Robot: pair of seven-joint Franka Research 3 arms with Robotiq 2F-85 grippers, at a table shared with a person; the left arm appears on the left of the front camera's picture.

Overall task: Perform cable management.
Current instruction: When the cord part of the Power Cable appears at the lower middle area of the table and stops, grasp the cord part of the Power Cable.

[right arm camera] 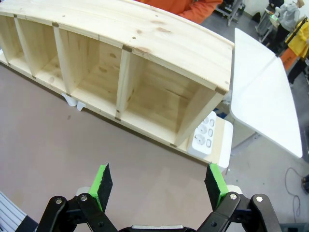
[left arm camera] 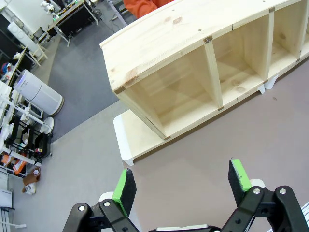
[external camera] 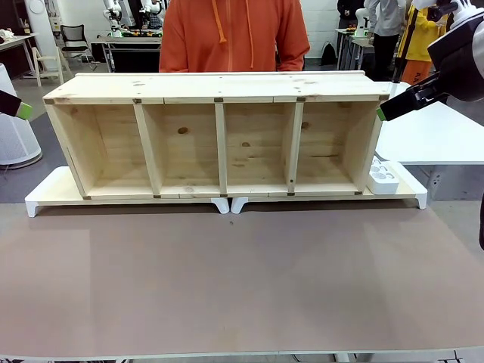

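Shelf (external camera: 219,87) front and centre: a long wooden unit of four open compartments, lying on low white stands (external camera: 45,198) at the far side of the brown table (external camera: 242,287). A person in an orange hoodie (external camera: 234,34) is standing just behind it.

Left gripper (left arm camera: 182,181) hangs high off the shelf's left end, fingers wide apart, nothing between the green pads. Right gripper (right arm camera: 159,180) mirrors it above the right end, also spread and empty.

White power strip (external camera: 383,178) sits on the stand just beside the shelf's right wall, with nothing plugged into the sockets that show.

And the cable? Where it lies I cannot tell from these angles. By my reading the job is at the very start: nothing picked up, nothing routed, nothing plugged in. All of it is left to do, beginning with finding that cord.
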